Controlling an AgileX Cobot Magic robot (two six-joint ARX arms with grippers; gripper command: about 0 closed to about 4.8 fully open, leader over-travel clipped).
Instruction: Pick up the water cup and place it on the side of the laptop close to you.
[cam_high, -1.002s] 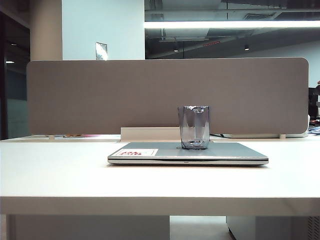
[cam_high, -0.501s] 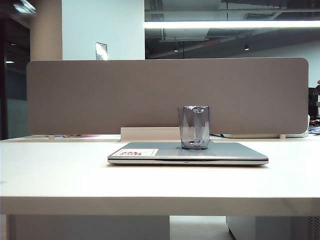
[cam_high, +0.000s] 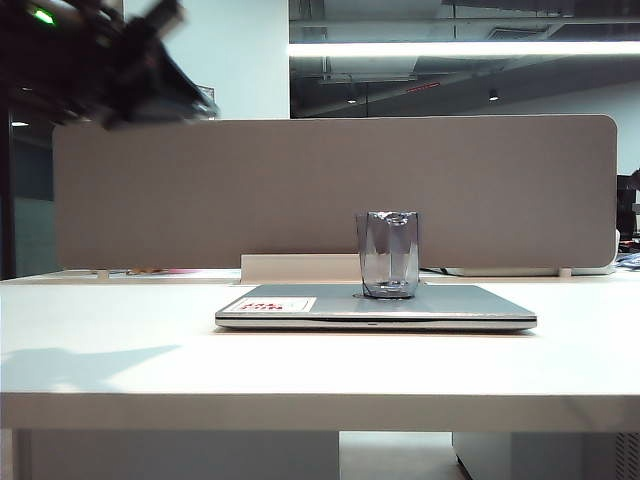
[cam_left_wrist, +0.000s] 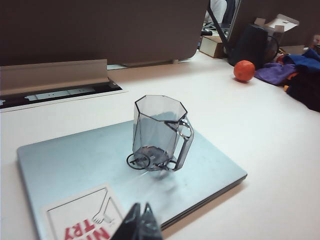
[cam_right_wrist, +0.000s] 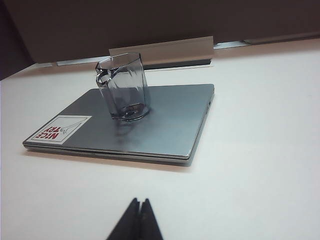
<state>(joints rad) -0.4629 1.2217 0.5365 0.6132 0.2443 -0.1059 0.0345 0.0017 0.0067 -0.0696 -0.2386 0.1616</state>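
Observation:
The water cup (cam_high: 389, 255), a clear grey-tinted faceted mug, stands upright on the lid of the closed silver laptop (cam_high: 450, 303), right of the middle. A white sticker with red print (cam_high: 268, 305) marks the lid's near left corner. In the left wrist view the cup (cam_left_wrist: 159, 132) shows its angular handle, and my left gripper (cam_left_wrist: 141, 207) hangs shut and empty over the laptop (cam_left_wrist: 75, 165) near the sticker, short of the cup. That arm (cam_high: 120, 65) is a dark blur high at the exterior view's left. My right gripper (cam_right_wrist: 139, 201) is shut and empty, well back from the laptop (cam_right_wrist: 170, 120) and cup (cam_right_wrist: 123, 87).
A grey divider panel (cam_high: 300, 190) closes off the back of the white table (cam_high: 150, 360), with a cable tray (cam_left_wrist: 55, 75) just behind the laptop. Off to one side lie an orange (cam_left_wrist: 244, 70), a black bag (cam_left_wrist: 252, 45) and some purple cloth (cam_left_wrist: 272, 74).
My left arm has swung into the exterior view at the top left, and its shadow now falls on the table's left. Cup and laptop have not moved.

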